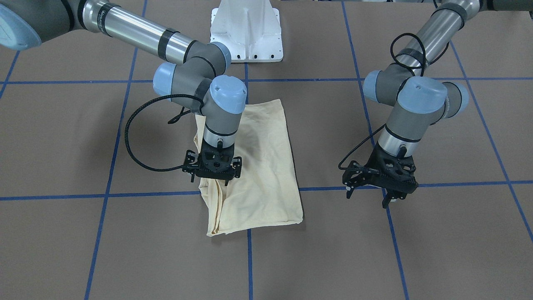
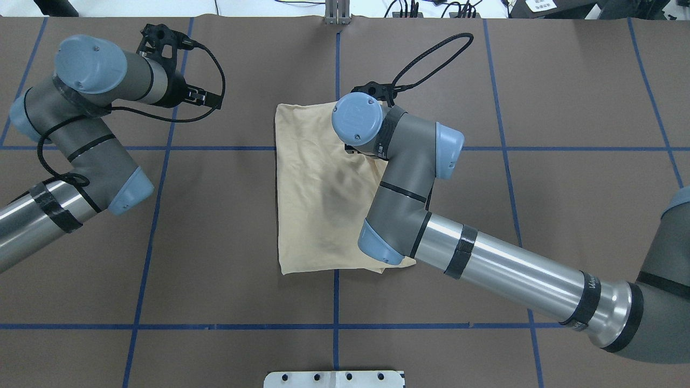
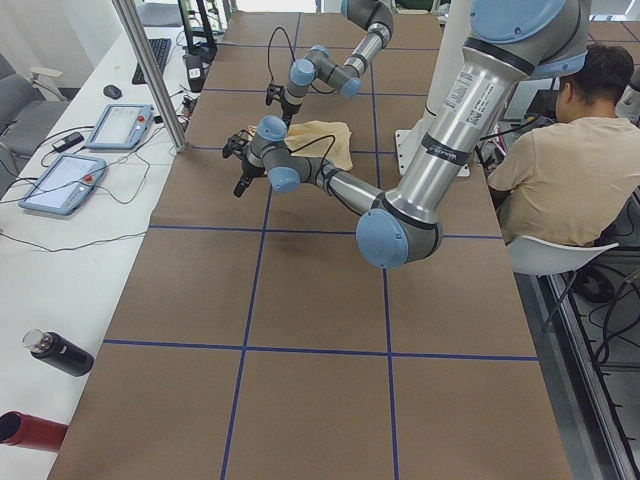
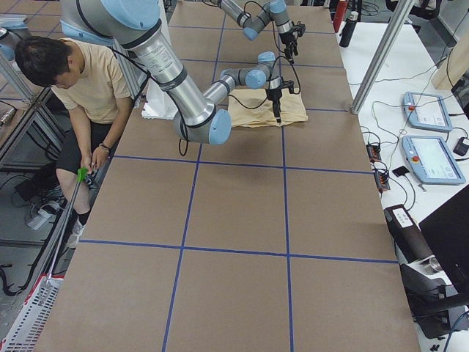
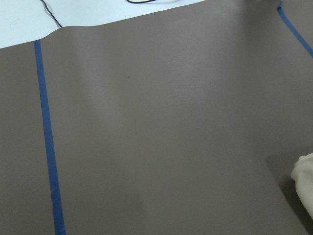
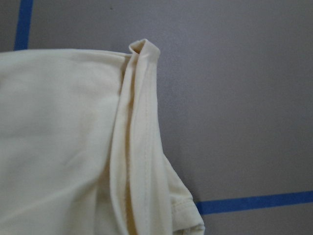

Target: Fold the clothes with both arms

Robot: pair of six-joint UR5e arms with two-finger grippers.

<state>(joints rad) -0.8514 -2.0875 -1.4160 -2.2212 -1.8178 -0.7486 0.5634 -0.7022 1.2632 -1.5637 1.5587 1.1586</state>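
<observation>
The pale cream-yellow clothes [image 1: 258, 166] lie folded into a tall rectangle on the brown table [image 1: 437, 250], plain side up with no print showing. My right gripper [image 1: 209, 181] points down at a slant over the garment's edge, its jaws spread, just above the cloth. The right wrist view shows a raised ridge of fabric [image 6: 139, 147] along that edge and no fingers. My left gripper [image 1: 367, 196] hangs open above bare table, well to the side of the clothes [image 2: 312, 205]. Only a corner of the cloth [image 5: 304, 177] enters the left wrist view.
The white pedestal base [image 1: 246, 31] stands behind the garment. Blue tape lines [image 1: 250, 258] grid the table. A person [image 3: 560, 170] sits beside the robot's base. Control tablets [image 3: 120, 125] and a dark bottle [image 3: 60, 352] lie on the white side bench.
</observation>
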